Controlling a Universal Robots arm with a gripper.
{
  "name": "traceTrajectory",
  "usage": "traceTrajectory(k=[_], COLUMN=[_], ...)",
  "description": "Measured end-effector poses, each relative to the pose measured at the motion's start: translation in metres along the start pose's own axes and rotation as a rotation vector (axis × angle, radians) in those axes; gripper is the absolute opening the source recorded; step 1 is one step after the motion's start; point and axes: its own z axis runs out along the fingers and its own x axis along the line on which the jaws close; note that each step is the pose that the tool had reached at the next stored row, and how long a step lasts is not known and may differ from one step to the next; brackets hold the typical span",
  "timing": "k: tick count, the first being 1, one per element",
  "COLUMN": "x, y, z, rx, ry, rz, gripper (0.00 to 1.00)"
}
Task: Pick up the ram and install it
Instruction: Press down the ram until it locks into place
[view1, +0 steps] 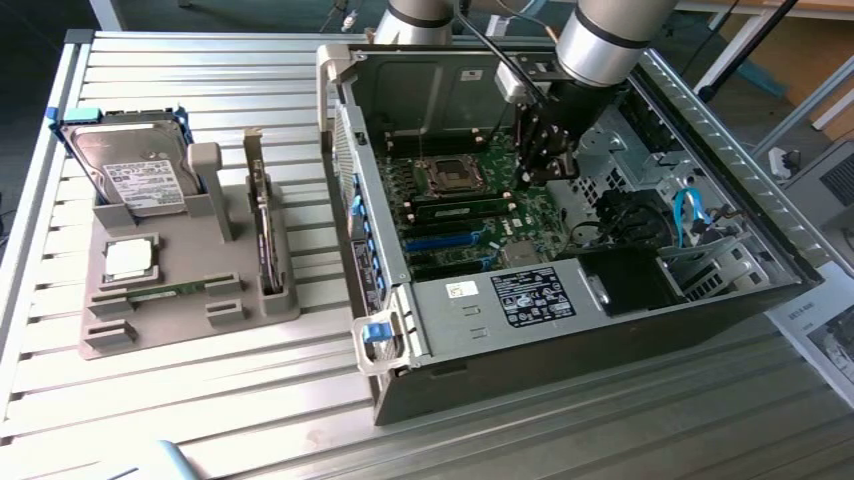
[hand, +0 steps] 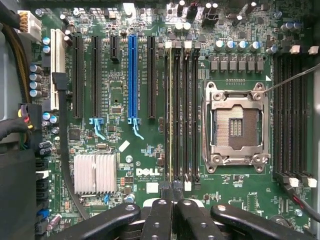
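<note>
A long thin green ram stick (hand: 171, 110) stands on edge in one of the black memory slots beside the empty CPU socket (hand: 235, 122); it also shows in the exterior view as the ram stick (view1: 461, 208) on the motherboard. My gripper (hand: 172, 200) hangs inside the open computer case (view1: 747, 240), just over the near end of that slot, fingers shut together with nothing visible between them. From outside, the gripper (view1: 545, 165) sits low over the board, a little apart from the socket.
On the exterior view's left a grey fixture (view1: 114, 335) holds a silver hard drive (view1: 134, 175), a square CPU chip (view1: 127, 258) and another thin green stick (view1: 171, 290). Case walls, cables (view1: 687, 215) and the power supply (view1: 534, 295) crowd the arm.
</note>
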Motion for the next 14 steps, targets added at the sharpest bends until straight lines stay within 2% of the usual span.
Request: traceTrajectory(k=[7, 14], x=[0.000, 0.000], y=[-0.0005, -0.0007], z=[0.0137, 0.0187], rx=[0.0000, 0.0000], ry=[0.0000, 0.0001], rz=[0.000, 0.000], gripper=[0.10, 0.10])
